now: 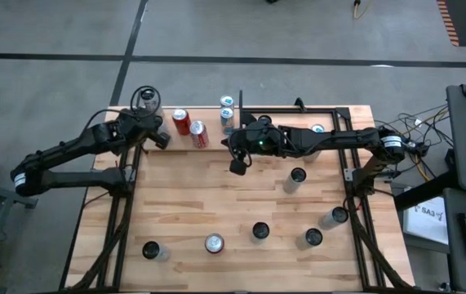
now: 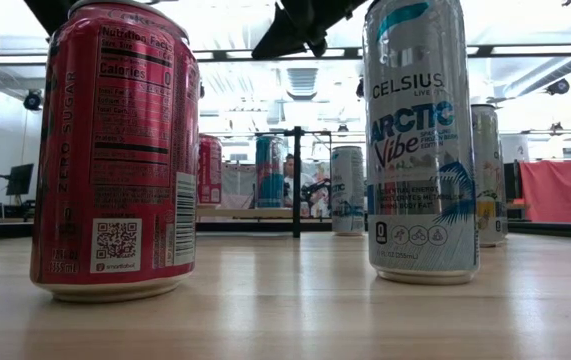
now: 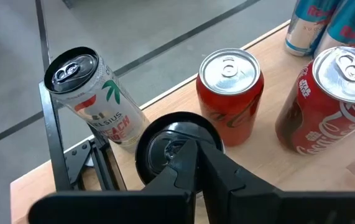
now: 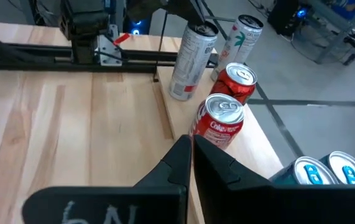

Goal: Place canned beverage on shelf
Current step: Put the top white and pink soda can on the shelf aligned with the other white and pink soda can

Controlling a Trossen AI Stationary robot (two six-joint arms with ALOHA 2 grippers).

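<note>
**Both arms at the far edge of the desk, cans lined on the shelf**

The left gripper [image 1: 161, 140] sits at the far left of the desk [image 1: 216, 196], its jaws pressed together around nothing, directly above a black-topped can [image 3: 176, 149]. Just beyond it a white Celsius can [image 3: 96, 96] stands near a black upright rod [image 3: 51, 124] at the corner.

The shelf [image 1: 208, 155], a pale strip along the far edge, carries two red cola cans [image 1: 190, 128] side by side and, right of them, two blue-and-silver cans [image 1: 228, 110]. In the right wrist view the nearer cola can [image 4: 219, 121] stands just ahead of the right arm's fingertips.

The right gripper [image 1: 238, 166] reaches in from the right to the middle of the far side, jaws together and empty, hanging beside the shelf.

Other cans remain on the open desk: one upright at right centre [image 1: 297, 177], one standing near the right edge [image 1: 334, 217], and four along the near side [image 1: 214, 243].

In the low view a red can [image 2: 115, 150] and an Arctic Vibe can [image 2: 420, 140] stand closest.
</note>
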